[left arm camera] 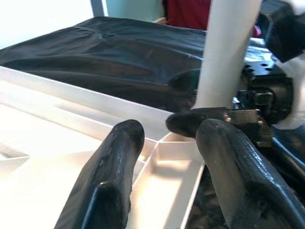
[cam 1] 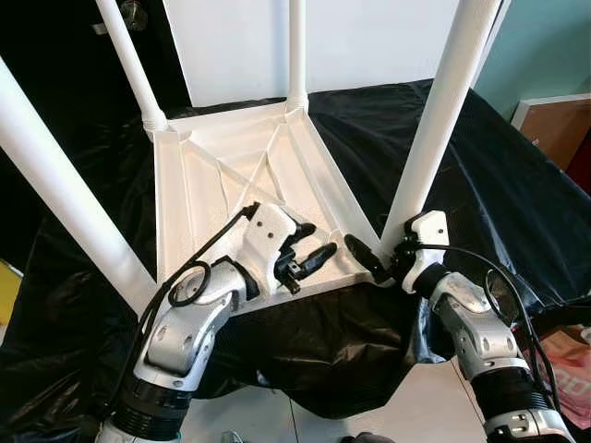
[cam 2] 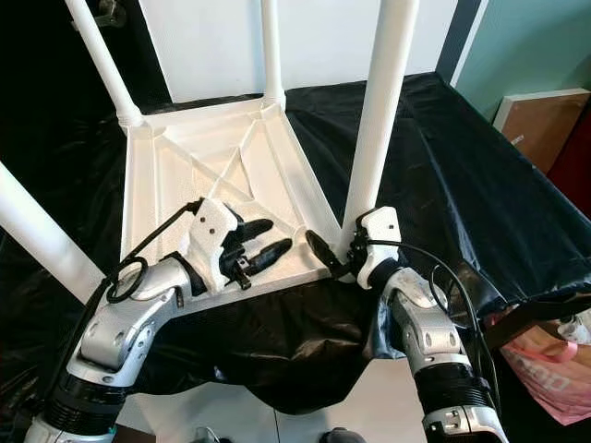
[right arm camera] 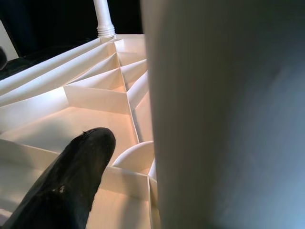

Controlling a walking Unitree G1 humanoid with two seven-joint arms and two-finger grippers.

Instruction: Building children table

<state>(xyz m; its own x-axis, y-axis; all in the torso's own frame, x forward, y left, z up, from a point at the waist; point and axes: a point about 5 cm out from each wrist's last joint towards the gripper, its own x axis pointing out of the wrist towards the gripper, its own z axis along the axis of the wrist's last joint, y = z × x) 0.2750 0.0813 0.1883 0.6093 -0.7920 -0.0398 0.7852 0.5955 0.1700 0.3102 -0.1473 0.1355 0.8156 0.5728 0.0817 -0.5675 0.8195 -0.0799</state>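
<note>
Since the tabletop [cam 1: 235, 175] lies underside up on the draped bench [cam 1: 517, 185], its legs point upward. Right gripper [cam 1: 388, 261] fingers stand open around the near leg [cam 1: 434, 138] at its socket. Left gripper [cam 1: 309, 254], fingers spread, hovers over the near rim.

We have two silver metal arms with black ribbed collars near the elbows. Each ends in a white wrist housing carrying two long, rounded, glossy black fingers: left gripper [cam 1: 309, 249], right gripper [cam 1: 374, 261]. Black cables loop alongside both forearms; small screws seem to dot the housings.
</note>
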